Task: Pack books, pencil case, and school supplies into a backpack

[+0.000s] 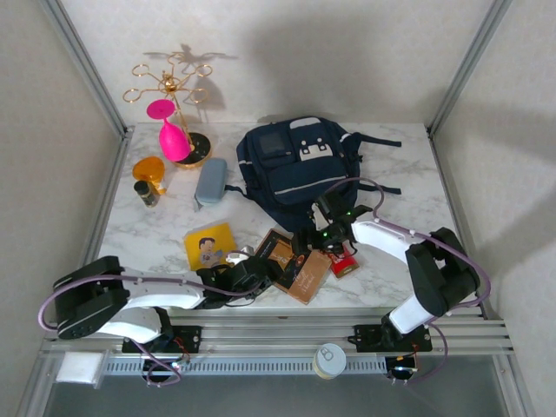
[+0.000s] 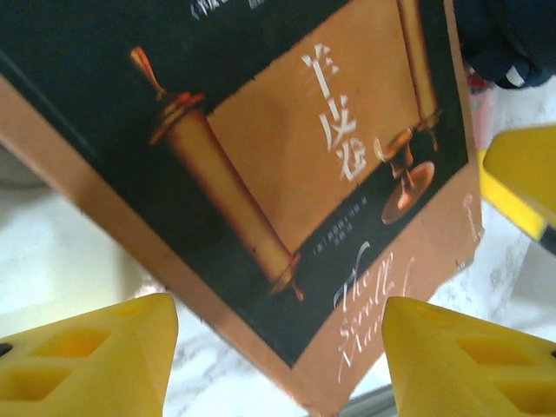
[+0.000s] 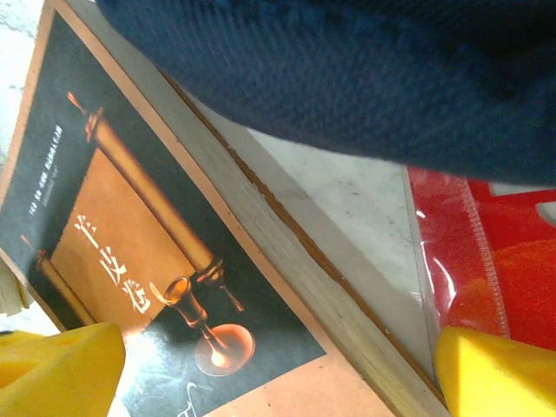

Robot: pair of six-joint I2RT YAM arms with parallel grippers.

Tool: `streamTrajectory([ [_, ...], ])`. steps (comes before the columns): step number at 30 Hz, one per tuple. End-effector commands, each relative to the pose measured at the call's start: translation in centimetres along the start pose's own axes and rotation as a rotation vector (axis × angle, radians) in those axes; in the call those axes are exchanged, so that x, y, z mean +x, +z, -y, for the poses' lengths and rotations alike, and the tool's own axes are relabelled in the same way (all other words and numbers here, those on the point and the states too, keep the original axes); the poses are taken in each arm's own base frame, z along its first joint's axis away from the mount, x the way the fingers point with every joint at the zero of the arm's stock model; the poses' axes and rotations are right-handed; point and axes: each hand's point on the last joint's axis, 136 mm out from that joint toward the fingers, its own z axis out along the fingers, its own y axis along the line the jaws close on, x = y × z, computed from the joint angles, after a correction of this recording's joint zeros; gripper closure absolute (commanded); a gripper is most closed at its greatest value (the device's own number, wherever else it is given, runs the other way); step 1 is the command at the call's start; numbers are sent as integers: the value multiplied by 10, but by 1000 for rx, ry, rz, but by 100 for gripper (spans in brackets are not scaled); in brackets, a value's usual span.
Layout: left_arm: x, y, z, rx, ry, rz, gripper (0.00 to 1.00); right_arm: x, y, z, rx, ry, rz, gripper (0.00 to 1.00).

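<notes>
The navy backpack [image 1: 295,165] lies at the back middle, and its fabric [image 3: 347,78] looms over my right gripper. The brown-black book [image 1: 300,269] with gold print lies at the front centre. My left gripper [image 1: 261,271] is open at the book's left corner [image 2: 287,174], fingers [image 2: 87,356] wide apart and not touching it. My right gripper [image 1: 314,243] is open over the book's far edge [image 3: 148,252], beside the red pack [image 1: 345,261] [image 3: 495,261]. The yellow book [image 1: 210,246] lies left of them. The grey-blue pencil case [image 1: 210,180] rests left of the backpack.
A gold stand with a pink glass [image 1: 171,130] stands at the back left, with an orange object [image 1: 149,168] and a small dark bottle [image 1: 146,192] before it. A white round thing [image 1: 328,359] sits on the front rail. Frame posts flank the marble table [image 1: 156,230].
</notes>
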Motion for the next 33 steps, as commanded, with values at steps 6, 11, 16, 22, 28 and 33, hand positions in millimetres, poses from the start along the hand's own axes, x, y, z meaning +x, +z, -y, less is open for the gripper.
streamTrajectory([
  [6,-48,19,9,24,22,103,40,23,1,-23,-80,-7,-49,9],
  [11,-93,21,11,-38,134,192,41,26,-8,-45,-154,6,-44,10],
  [16,-88,17,0,-77,137,160,41,23,3,-14,-67,77,-38,10],
  [22,-63,13,-17,-143,132,108,41,30,21,-23,-98,45,-74,14],
  [28,-44,22,-28,-155,132,62,42,29,19,-40,-161,34,-75,20],
  [33,-45,23,-32,-173,141,69,44,18,-2,-58,-214,5,-28,26],
])
